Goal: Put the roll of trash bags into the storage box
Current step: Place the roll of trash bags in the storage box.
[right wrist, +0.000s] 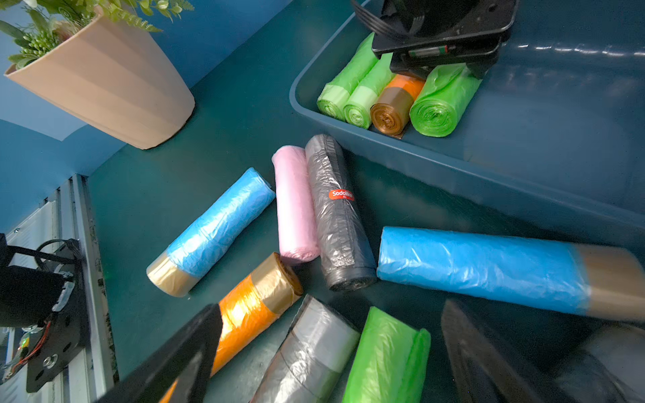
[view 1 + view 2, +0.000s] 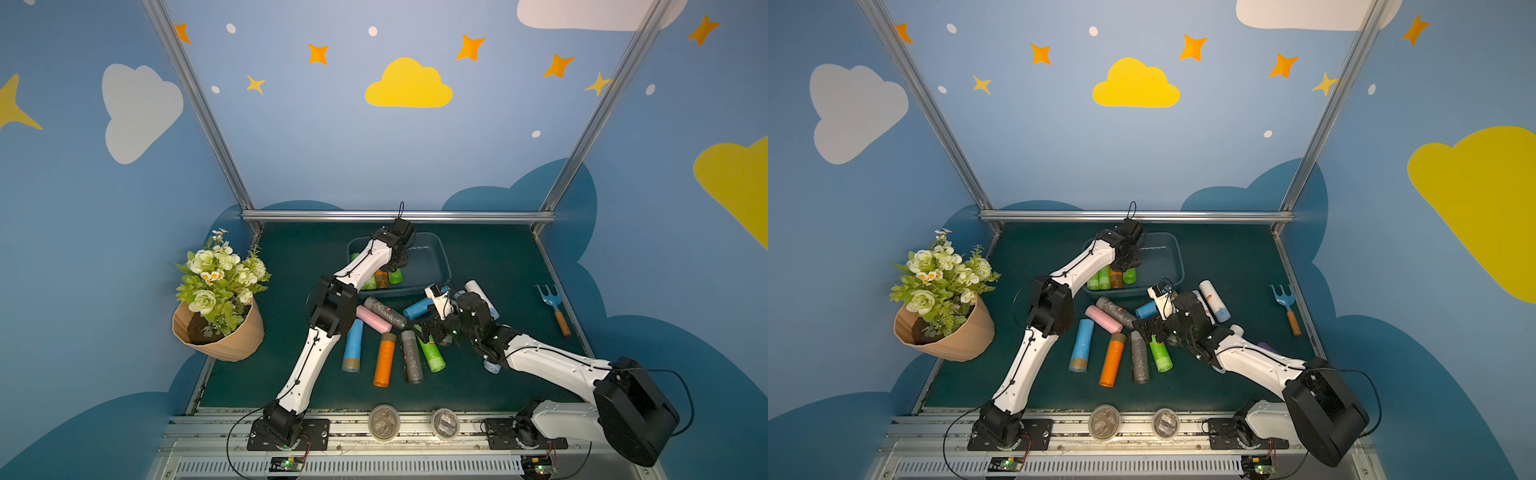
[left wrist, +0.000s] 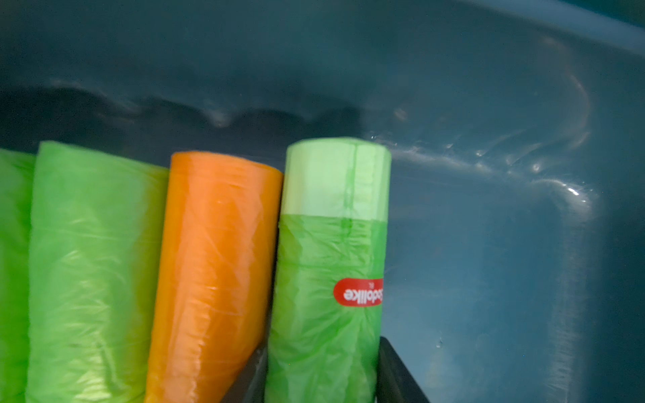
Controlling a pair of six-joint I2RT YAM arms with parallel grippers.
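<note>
Nearest, on the metal rail between the two arm bases, a round tub [image 2: 382,422] stands with a second tub [image 2: 445,424] beside it. Just behind, loose rolls lie on the dark green table [image 2: 249,386]: a blue roll [image 2: 353,345], an orange roll [image 2: 383,359], a grey roll [image 2: 411,356] and a green roll [image 2: 433,353], nearly side by side. The right gripper [image 1: 330,312] hangs low over the far ends of the grey and the green one; its jaws are spread wide and it has hold of nothing. A little farther lie a pink roll [image 2: 371,318] touching a dark roll [image 2: 386,312], then a second blue roll [image 2: 415,309] and a white roll [image 2: 478,291], both partly hidden by the right arm. At about this depth a flower pot [image 2: 224,332] leans at the left edge and a small garden fork [image 2: 550,301] lies at the right edge. Farthest stands the storage box [image 2: 432,266], with four rolls in a row at its left end: two plain green rolls [image 3: 90,261], a second orange roll [image 3: 216,261] and the labelled green roll [image 3: 331,244]. The left gripper [image 3: 321,373] is down inside the box, one finger on each side of this last roll and close against it; whether they press it I cannot tell.
</note>
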